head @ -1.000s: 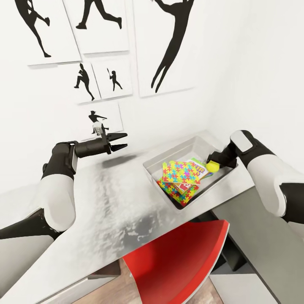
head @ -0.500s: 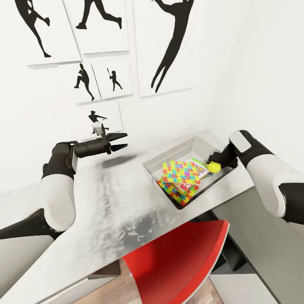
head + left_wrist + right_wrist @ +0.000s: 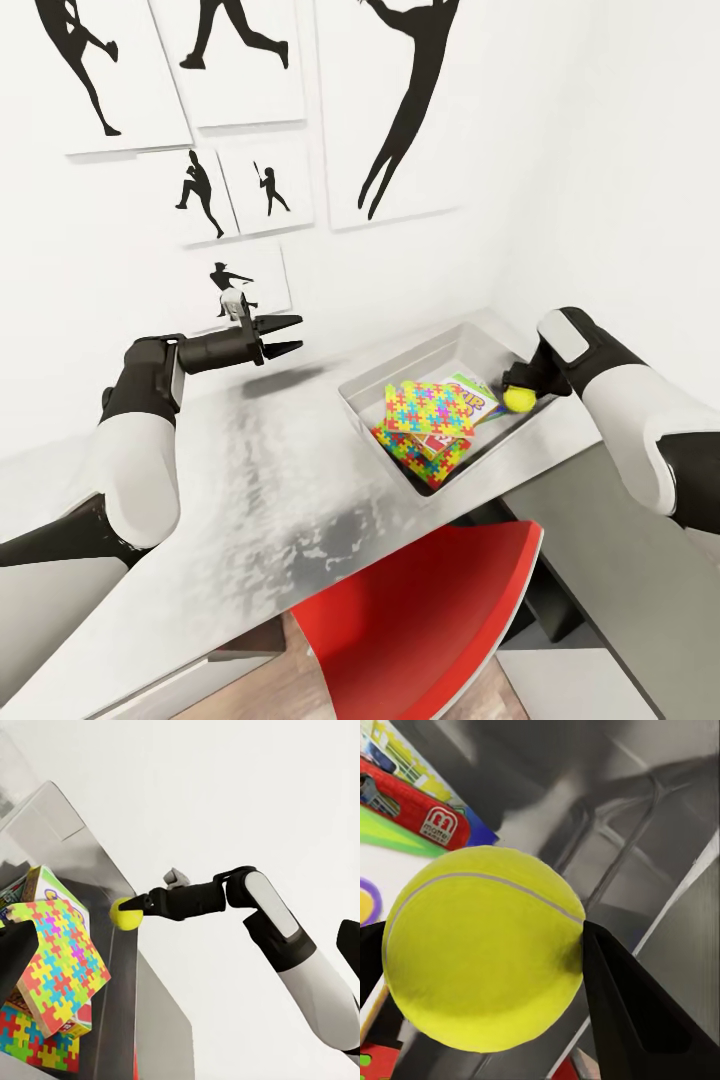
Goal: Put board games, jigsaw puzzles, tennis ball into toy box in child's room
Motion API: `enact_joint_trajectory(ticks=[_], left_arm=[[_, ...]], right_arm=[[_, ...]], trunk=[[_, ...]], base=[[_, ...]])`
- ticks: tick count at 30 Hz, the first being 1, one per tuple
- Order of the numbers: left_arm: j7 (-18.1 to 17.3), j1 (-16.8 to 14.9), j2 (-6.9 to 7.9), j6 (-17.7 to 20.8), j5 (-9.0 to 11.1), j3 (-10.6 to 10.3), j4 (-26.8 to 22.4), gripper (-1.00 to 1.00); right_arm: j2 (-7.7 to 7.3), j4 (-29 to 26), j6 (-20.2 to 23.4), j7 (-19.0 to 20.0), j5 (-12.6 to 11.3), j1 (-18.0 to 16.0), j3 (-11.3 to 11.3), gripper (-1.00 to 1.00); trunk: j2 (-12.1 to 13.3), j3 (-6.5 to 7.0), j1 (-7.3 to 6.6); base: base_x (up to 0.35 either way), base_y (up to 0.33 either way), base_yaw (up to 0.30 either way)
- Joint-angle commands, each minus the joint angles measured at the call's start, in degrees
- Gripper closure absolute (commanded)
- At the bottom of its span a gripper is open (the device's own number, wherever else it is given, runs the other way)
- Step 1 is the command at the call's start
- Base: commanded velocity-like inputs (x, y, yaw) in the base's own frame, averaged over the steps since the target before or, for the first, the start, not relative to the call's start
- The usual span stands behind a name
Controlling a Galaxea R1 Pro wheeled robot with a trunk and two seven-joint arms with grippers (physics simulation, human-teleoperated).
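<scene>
One tennis ball (image 3: 518,399) — pinched in right hand (image 3: 516,388), over toy box (image 3: 436,352)

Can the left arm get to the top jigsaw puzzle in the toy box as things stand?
Probably yes. The left gripper hovers open over the table, apart from the toy box. The top jigsaw puzzle lies uncovered; the right gripper holds the tennis ball at the far side.

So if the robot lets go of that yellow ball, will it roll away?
Probably a little. The tennis ball is round, so it should roll once the right tool opens. It hangs over the toy box, whose low walls would likely stop it. It might bounce off the jigsaw puzzles first.
</scene>
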Motion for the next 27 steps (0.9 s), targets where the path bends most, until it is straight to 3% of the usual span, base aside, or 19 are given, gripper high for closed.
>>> enact_joint_trajectory(ticks=[1, 27], left_arm=[[-0.4, -0.1, -0.08, 0.6, -0.6, 0.3, 0.0, -1.0], [-0.4, -0.1, -0.15, 0.6, -0.7, 0.3, 0.0, -1.0]], right_arm=[[-0.06, -0.1, 0.2, -1.0, -0.8, 0.0, 0.4, 1.0], [-0.17, -0.2, 0.2, -1.7, -0.7, 0.5, 0.4, 1.0]], trunk=[[-0.1, -0.1, 0.03], [-0.1, -0.1, 0.03]], base=[[0.0, 0.0, 0.0], [0.0, 0.0, 0.0]])
